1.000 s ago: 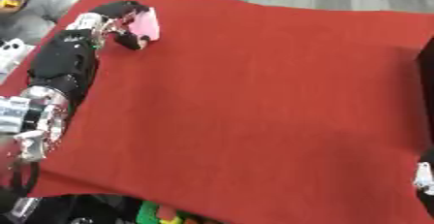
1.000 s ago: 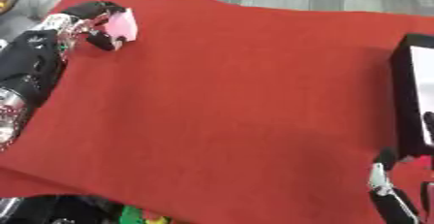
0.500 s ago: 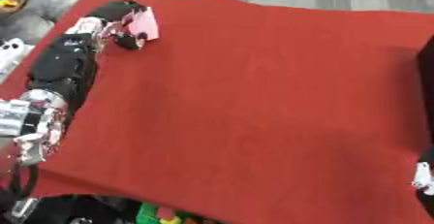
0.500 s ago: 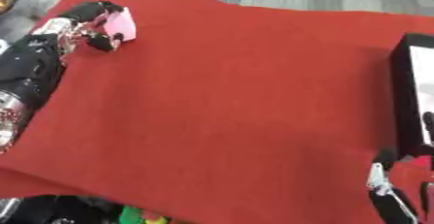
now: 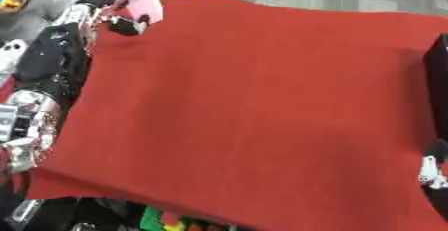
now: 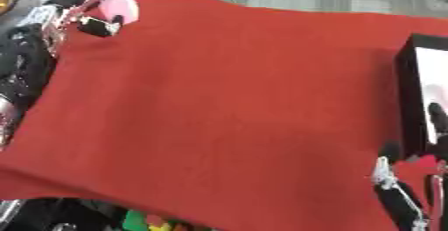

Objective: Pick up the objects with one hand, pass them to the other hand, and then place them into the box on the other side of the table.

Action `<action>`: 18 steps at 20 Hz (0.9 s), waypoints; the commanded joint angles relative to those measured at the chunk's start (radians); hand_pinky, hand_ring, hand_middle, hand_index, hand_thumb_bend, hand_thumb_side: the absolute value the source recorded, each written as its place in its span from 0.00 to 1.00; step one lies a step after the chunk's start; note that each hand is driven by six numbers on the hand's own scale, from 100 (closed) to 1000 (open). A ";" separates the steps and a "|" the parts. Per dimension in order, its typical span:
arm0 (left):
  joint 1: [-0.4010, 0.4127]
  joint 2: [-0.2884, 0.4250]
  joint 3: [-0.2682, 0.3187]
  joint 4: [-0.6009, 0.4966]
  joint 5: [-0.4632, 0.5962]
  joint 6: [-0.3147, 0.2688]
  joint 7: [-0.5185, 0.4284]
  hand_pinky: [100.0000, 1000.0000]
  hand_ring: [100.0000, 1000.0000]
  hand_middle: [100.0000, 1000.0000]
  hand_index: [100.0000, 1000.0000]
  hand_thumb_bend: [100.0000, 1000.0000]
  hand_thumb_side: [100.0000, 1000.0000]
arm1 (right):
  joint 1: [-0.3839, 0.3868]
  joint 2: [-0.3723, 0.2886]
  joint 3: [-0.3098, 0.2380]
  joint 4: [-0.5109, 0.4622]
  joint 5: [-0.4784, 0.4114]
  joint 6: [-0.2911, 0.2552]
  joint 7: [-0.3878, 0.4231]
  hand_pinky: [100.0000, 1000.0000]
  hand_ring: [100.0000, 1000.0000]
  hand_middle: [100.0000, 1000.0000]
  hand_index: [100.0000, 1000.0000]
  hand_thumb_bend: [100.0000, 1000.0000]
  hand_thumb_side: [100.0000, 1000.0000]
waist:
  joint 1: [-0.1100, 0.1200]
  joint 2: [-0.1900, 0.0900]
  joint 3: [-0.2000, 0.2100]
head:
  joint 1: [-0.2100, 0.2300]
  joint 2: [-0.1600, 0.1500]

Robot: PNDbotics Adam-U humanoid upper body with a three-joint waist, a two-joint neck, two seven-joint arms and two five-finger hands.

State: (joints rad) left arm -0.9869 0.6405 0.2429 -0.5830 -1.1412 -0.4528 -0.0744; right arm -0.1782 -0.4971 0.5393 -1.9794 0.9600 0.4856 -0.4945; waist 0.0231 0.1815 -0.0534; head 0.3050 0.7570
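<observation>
Left hand point(image 5: 112, 6) at the table's point(image 5: 262, 105) far left corner, fingers curled round a pink object point(image 5: 140, 6) held just above the cloth. Right hand point(image 6: 398, 200) idles at the near right corner, fingers upright and relaxed, beside the black box point(image 6: 426, 102) on the right edge. Risk, as I judge it: the hands are well apart, so the object could slip during the carry or be fumbled at handover.

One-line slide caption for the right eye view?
Left hand holding pink object at far-left corner of red table; box at right.
</observation>
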 commanded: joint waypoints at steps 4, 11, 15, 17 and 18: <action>0.067 -0.010 0.005 -0.217 0.377 -0.094 -0.162 0.61 0.38 0.30 0.42 0.00 0.20 | -0.038 -0.030 0.000 -0.021 0.030 -0.041 0.038 0.74 0.94 0.73 0.94 0.00 0.27 | 0.003 -0.045 0.014 | -0.083 0.013; 0.247 -0.108 -0.075 -0.537 0.948 -0.018 -0.496 0.59 0.37 0.30 0.41 0.00 0.25 | -0.111 -0.030 0.025 -0.021 0.094 -0.110 0.100 0.76 0.91 0.74 0.95 0.09 0.28 | -0.004 -0.064 0.026 | -0.186 0.013; 0.313 -0.194 -0.124 -0.655 1.126 0.107 -0.656 0.59 0.37 0.30 0.41 0.00 0.26 | -0.152 -0.023 0.051 -0.021 0.128 -0.142 0.145 0.78 0.89 0.76 0.96 0.15 0.28 | -0.012 -0.071 0.034 | -0.241 0.013; 0.333 -0.236 -0.145 -0.700 1.176 0.166 -0.719 0.58 0.37 0.30 0.41 0.00 0.26 | -0.172 -0.019 0.062 -0.021 0.139 -0.156 0.161 0.78 0.89 0.77 0.96 0.19 0.28 | -0.016 -0.074 0.036 | -0.256 0.013; 0.342 -0.263 -0.157 -0.718 1.198 0.198 -0.747 0.58 0.37 0.30 0.41 0.00 0.26 | -0.185 -0.017 0.070 -0.021 0.144 -0.164 0.167 0.79 0.89 0.77 0.97 0.21 0.29 | -0.018 -0.075 0.038 | -0.262 0.013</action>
State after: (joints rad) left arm -0.6330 0.3855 0.0965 -1.2566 0.0192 -0.2869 -0.7840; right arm -0.3483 -0.5085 0.6075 -1.9794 1.0913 0.3302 -0.3374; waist 0.0038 0.1269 -0.0165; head 0.0545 0.7694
